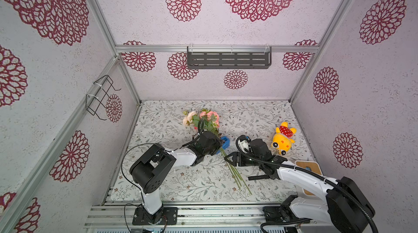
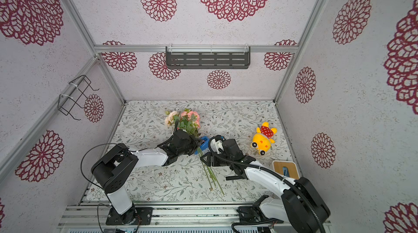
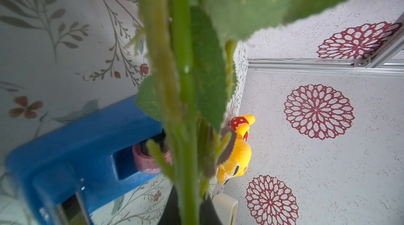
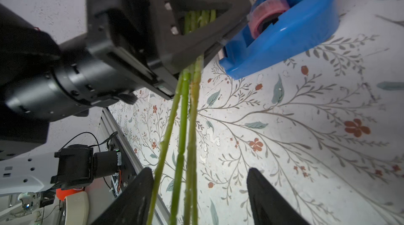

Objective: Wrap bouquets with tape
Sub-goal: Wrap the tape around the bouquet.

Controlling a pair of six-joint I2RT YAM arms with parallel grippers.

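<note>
Holding the bouquets point(image 1: 209, 122) at the centre of the frame in both top views, with the blooms pointing to the upper left and the bare stems point(image 4: 193, 114) trailing toward the lower right over the counter point(image 1: 181, 182). Pinching that bundle just below the leaves with the left gripper point(image 4: 218, 38), pressed tight around the stems, just beside the tape point(image 4: 269, 14) sitting in its blue dispenser point(image 1: 225, 142). Straddling the lower stems with the right gripper point(image 4: 201, 191), spread wide and clamping nothing. Judging the step in hand as gathering and steadying the stems, seeing no strip drawn from the roll yet. Likely needing next a closing of the right gripper on the lower stems to take over the hold, then an opening of the left pinch. Counting one bundle of three or four stems, too overlapped for certainty, one cluster of pink and peach blooms too crowded for counting, one tape roll, one dispenser, two grippers; further out, one yellow plush toy point(image 1: 282, 141) at right, one black wristwatch point(image 1: 260, 177) and one white-rimmed box point(image 1: 303, 165) toward the lower right.
</note>
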